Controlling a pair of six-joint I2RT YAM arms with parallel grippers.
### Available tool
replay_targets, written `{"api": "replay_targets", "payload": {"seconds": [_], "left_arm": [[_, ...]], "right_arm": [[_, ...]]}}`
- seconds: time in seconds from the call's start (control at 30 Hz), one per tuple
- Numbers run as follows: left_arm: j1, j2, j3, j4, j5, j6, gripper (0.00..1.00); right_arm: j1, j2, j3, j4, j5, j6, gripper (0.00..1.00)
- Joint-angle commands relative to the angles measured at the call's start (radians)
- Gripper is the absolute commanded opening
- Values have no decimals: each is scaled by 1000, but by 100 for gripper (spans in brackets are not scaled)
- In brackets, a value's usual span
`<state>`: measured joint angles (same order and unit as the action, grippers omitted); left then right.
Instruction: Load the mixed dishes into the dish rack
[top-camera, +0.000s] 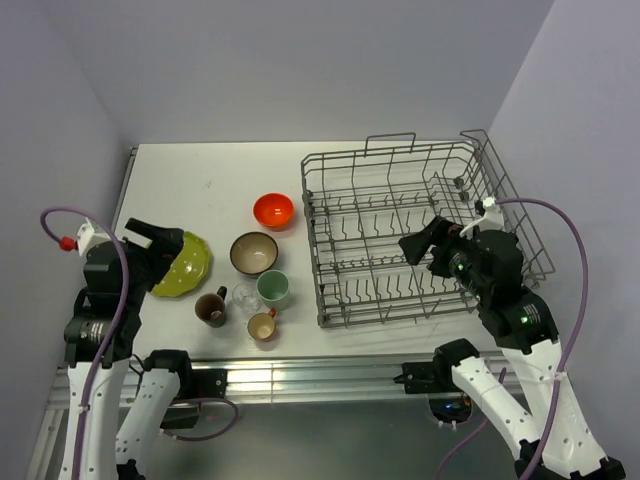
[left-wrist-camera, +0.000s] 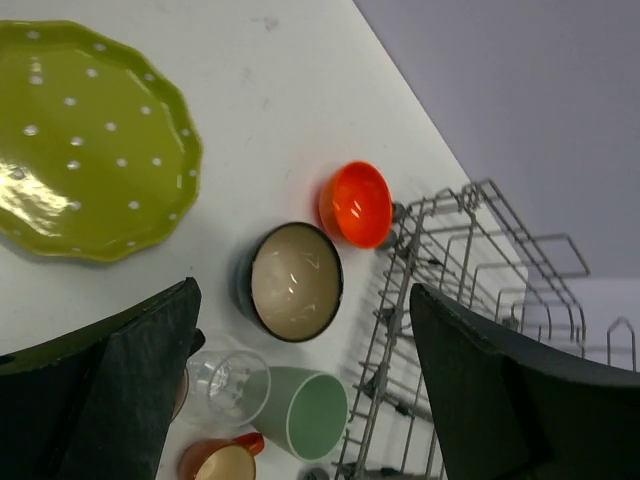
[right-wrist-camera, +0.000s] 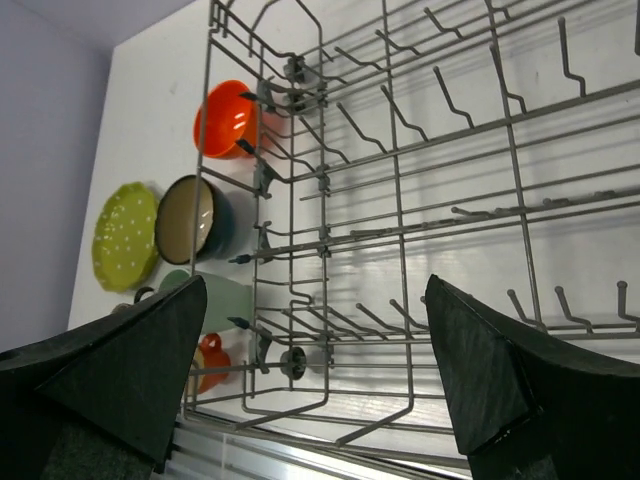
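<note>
Found the white counter (top-camera: 200, 180) carrying everything. Found the dish rack (top-camera: 400, 240) on its right half, tines upright, with no dish inside in either the overhead or the right wrist view.

Saw the right tool (right-wrist-camera: 315, 285) hovering over the rack's near part, spread wide, gripping nothing. Saw the left tool (left-wrist-camera: 303, 290) likewise spread and bare, hanging over the left edge of the yellow-green plate (top-camera: 185, 265).

Noted that plate lying flat at the far left of the group, well apart from the rack. Counted the rest to its right, all on the counter:
- blue-outside cream-inside bowl (top-camera: 254, 253) in the middle;
- orange-red bowl (top-camera: 273, 210) behind it, just beside the rack's left wall;
- pale green cup (top-camera: 272, 289) in front of the blue bowl;
- dark brown mug (top-camera: 211, 307) nearer the plate;
- clear glass (top-camera: 244, 297) between mug and cup, possibly touching one of them, though too faint to say;
- small orange cup (top-camera: 262, 327) nearest the front edge.

Judged the loading not yet begun, with the first pick still to come and the blue-outside bowl the likeliest choice. Judged the next move to call for lowering the left tool, closing on the bowl's raised rim, then carrying it across and standing it between tines. Expected a careful grip there, given a bowl sitting open side up on the counter.
</note>
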<state>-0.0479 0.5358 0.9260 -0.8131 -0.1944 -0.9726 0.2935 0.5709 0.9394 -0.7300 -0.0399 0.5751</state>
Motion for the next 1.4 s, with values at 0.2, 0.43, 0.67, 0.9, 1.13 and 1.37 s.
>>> {"api": "replay_targets", "payload": {"seconds": [0.2, 0.43, 0.67, 0.9, 1.13, 1.37], "left_arm": [[-90, 384, 95, 52, 201, 209, 92], [-222, 593, 137, 54, 26, 170, 92], [-222, 769, 116, 87, -8, 143, 92], [-224, 891, 128, 152, 44, 155, 88], [-250, 1003, 158, 175, 81, 172, 71], [-288, 1084, 162, 186, 65, 173, 68]], "right_arm": [[-5, 99, 22, -66, 63, -14, 100], [2, 129, 42, -100, 87, -67, 100], [27, 159, 64, -147, 172, -78, 99], [53, 132, 59, -115, 195, -38, 98], [56, 78, 82, -79, 107, -72, 98], [58, 75, 90, -75, 110, -86, 99]]}}
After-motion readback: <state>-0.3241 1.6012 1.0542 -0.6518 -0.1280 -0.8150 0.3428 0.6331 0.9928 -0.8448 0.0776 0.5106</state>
